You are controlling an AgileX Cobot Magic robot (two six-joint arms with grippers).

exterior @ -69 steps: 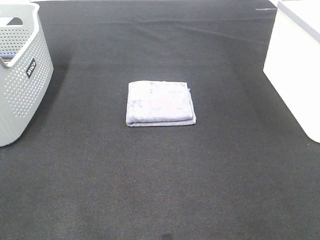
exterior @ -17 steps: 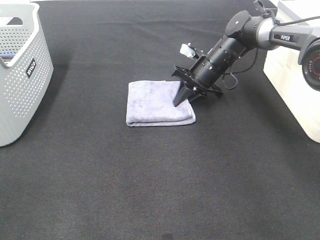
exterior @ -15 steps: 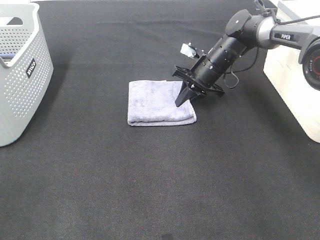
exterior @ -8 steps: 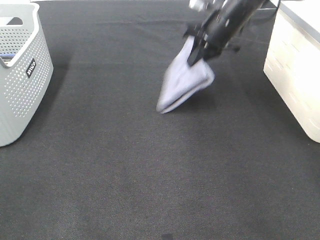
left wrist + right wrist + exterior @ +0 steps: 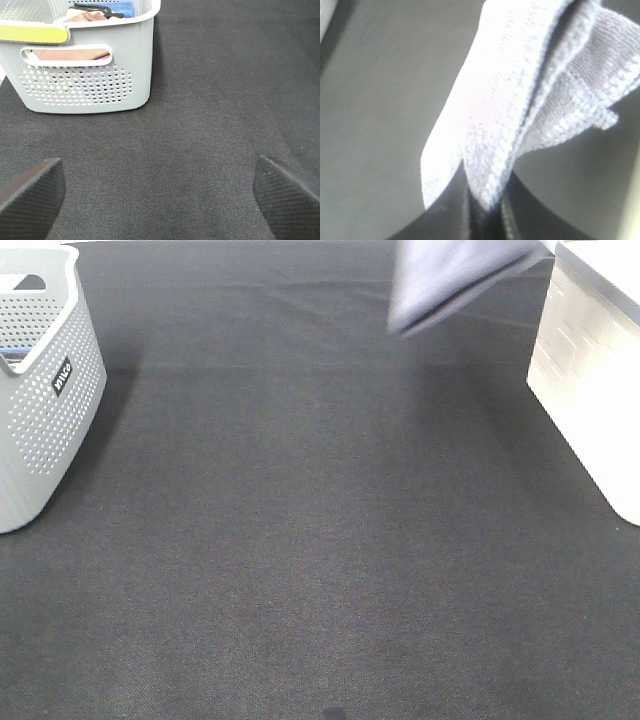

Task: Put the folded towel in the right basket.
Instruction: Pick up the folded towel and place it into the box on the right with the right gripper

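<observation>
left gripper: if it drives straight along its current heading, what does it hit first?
Likely the black table cover: the left gripper, fingers open, faces bare cloth ahead. The grey basket sits to one side of that line; depth is unclear.

Surface: I see a black woven cloth (image 5: pixel 300 540) covering the whole work area, edge to edge in my overhead view.
Texture: fine weave with a faint pale speckle, matte, no sheen anywhere.
Creases: long shallow folds (image 5: pixel 300 285) run across the far end, and a fainter line crosses the cloth nearer to me.
Left side: a grey perforated basket (image 5: pixel 45 410) stands on the cloth, with a small black label (image 5: pixel 62 375) on its wall.
Basket contents: through the left wrist view I make out folded cloths, one reddish-brown, one blue, and a yellow strip on the rim.
Light: bright and even from above; a soft shadow (image 5: pixel 122 390) lies just beside the grey basket.
</observation>
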